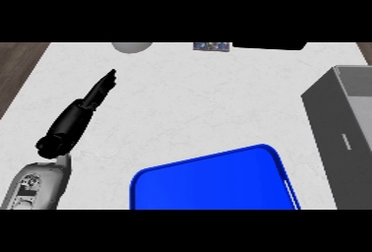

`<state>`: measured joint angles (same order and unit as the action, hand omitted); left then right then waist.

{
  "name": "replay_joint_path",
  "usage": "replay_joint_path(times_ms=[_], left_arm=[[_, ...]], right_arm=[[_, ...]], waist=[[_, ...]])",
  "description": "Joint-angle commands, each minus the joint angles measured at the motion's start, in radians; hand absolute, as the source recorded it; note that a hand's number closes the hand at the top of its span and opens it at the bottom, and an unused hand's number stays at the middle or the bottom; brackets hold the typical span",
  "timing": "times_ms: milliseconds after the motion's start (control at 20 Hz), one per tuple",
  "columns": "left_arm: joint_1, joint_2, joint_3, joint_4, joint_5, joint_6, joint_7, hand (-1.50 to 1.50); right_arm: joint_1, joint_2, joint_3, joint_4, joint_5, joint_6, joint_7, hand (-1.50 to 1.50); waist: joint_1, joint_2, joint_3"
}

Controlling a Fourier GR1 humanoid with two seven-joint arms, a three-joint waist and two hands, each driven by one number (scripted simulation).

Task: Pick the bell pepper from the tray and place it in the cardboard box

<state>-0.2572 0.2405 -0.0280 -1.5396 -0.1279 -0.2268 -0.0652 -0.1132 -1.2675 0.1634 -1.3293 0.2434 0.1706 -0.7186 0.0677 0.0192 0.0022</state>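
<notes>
A blue tray (210,184) lies at the lower middle of the white counter, and nothing shows on the part of it in view. No bell pepper shows anywhere. A grey box (349,128) stands at the right edge, its open top partly cut off by the frame. My left hand (94,96) stretches up the left side of the counter with its fingers straight, holding nothing, well left of the tray. My right hand does not show.
At the far edge of the counter sit a pale round object (131,47), a small dark patterned item (211,46) and a black object (269,46). Dark wooden floor shows past the counter's left side.
</notes>
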Motion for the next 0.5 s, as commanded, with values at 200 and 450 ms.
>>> replay_joint_path(times_ms=[200,450], left_arm=[[0.016,-0.020,-0.024,-0.026,-0.023,0.011,0.000,0.00],[-0.004,0.000,0.019,0.044,0.003,-0.007,-0.027,0.00]], right_arm=[[-0.244,0.093,0.143,0.291,0.190,0.146,-0.267,-1.50],[-0.273,0.159,0.064,0.330,-0.053,0.256,-0.404,-1.50]], waist=[[0.018,-0.002,0.001],[-0.010,-0.002,0.000]])
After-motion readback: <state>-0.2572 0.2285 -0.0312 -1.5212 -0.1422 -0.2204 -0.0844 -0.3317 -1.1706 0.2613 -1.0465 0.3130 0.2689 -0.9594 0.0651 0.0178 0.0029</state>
